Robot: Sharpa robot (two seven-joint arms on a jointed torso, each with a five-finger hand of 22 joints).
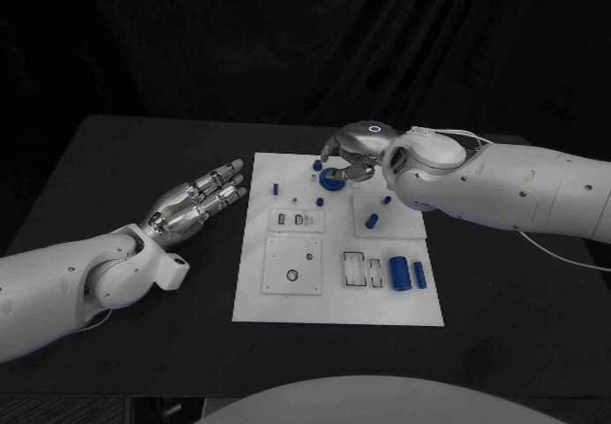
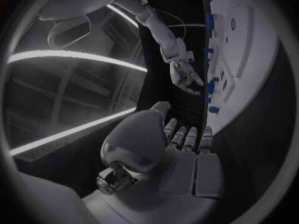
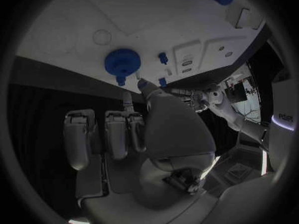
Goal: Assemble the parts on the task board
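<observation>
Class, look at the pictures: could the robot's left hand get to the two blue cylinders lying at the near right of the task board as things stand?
Probably yes. The left hand is open beside the task board, and nothing lies between it and the blue cylinders; the right hand works at the far edge.

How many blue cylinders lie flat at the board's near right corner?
2. A thick blue cylinder and a thinner blue cylinder lie side by side, the thinner one nearer the task board's right edge. Nothing seems hidden there.
</observation>
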